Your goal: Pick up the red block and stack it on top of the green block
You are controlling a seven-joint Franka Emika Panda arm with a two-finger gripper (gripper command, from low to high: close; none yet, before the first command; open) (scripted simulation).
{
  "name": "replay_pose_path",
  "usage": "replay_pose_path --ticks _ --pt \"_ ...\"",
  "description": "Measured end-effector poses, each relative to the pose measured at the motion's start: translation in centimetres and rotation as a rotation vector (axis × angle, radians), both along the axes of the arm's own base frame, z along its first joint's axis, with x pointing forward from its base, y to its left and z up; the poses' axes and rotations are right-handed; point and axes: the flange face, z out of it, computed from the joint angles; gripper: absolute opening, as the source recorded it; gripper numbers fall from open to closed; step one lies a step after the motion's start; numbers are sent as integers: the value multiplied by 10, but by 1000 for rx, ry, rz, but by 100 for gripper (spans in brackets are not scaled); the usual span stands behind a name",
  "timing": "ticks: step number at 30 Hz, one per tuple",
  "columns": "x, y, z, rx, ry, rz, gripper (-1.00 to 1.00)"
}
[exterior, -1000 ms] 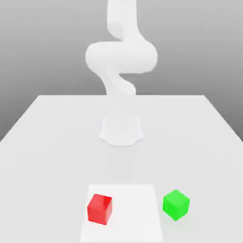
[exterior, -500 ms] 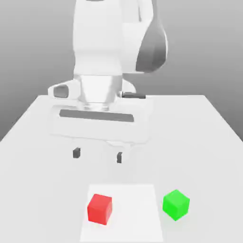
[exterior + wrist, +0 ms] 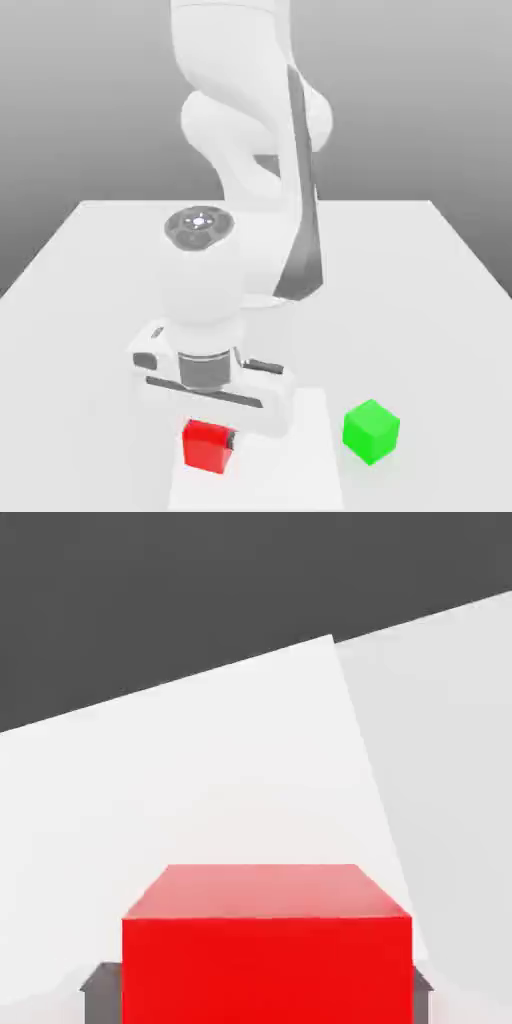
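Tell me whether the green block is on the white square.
No, the green block sits beside the white square, on the table.

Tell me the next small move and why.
Probably close the gripper firmly on the red block, then lift: in the hand view its fingertips flank the block on both sides, and the green block stands apart with nothing on top.

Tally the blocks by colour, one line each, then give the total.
Red: 1, the block at the gripper over the white patch
Green: 1, the block to the exterior view's right of the patch
Total: 2
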Motion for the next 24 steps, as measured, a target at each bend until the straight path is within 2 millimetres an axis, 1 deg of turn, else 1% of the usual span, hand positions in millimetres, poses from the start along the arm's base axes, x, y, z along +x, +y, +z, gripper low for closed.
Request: replay_pose_path --ticks 1,2,4,7,8,9,10,12,15,16,17,18,20,21,24 --pt "0 0 -4 0 0 0 -100" --pt "0 0 0 0 0 0 -100" --pt "1 0 17 1 0 0 -100" --pt "0 0 49 1 0 0 -100" --pt "1 11 58 3 0 9 -100" --pt "2 33 64 5 -1 31 -100" --pt "2 65 70 7 -1 71 -100" --pt "-5 127 81 9 0 142 -100" --pt "-30 207 93 4 0 226 -100" --pt "-40 232 89 2 -1 273 -100" --pt "-40 233 81 2 -1 268 -100" --pt "-31 214 71 1 -1 212 -100" --pt "-29 207 50 1 -1 193 -100" --pt "-29 206 39 1 -1 191 100" --pt "-29 206 39 1 -1 191 100"
